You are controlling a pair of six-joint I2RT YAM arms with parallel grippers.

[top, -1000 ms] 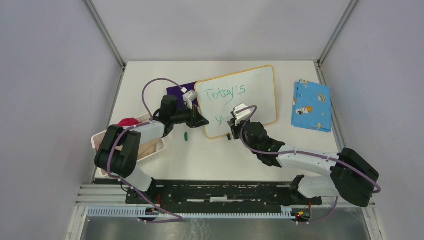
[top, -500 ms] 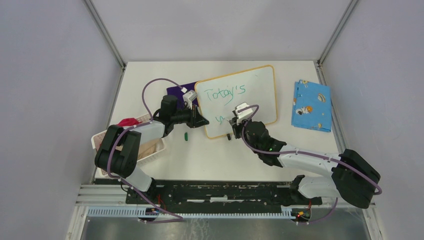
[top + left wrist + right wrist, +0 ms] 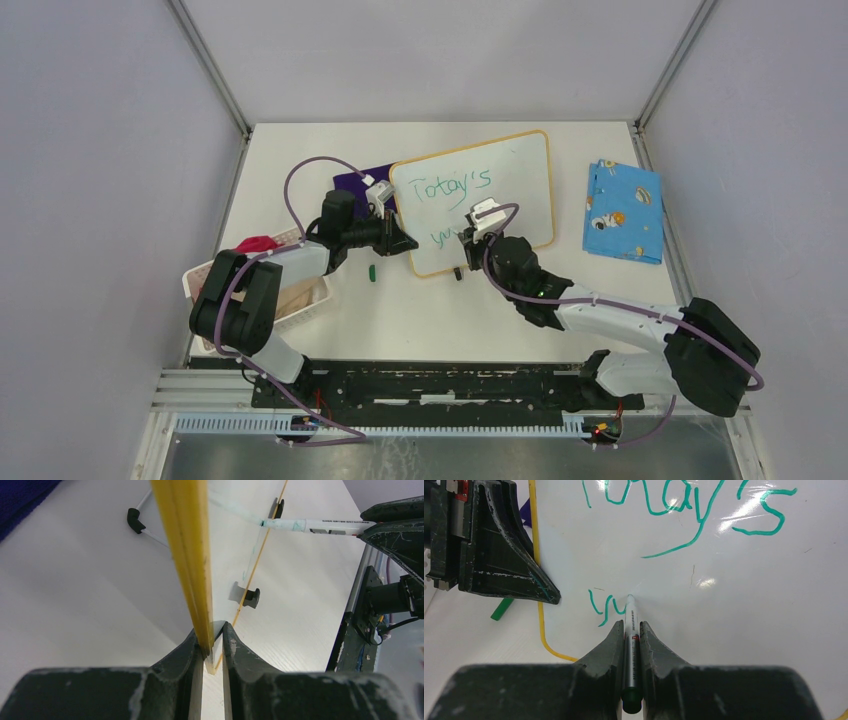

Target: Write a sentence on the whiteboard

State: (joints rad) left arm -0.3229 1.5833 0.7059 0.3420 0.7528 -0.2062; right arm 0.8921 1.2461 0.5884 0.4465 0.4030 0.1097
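The right gripper [image 3: 631, 626] is clamped on a slim white marker [image 3: 630, 611] whose tip touches the glossy, round-cornered whiteboard [image 3: 525, 180] with thin orange wooden frame, mid-table, just after the green handwritten sentence [image 3: 452, 188]'s second-line strokes under "Today's". The left gripper [image 3: 212, 636] pinches the board's left frame edge. A small green cap [image 3: 371, 272] lies just left of it, a blue patterned cloth [image 3: 623, 211] well to the right.
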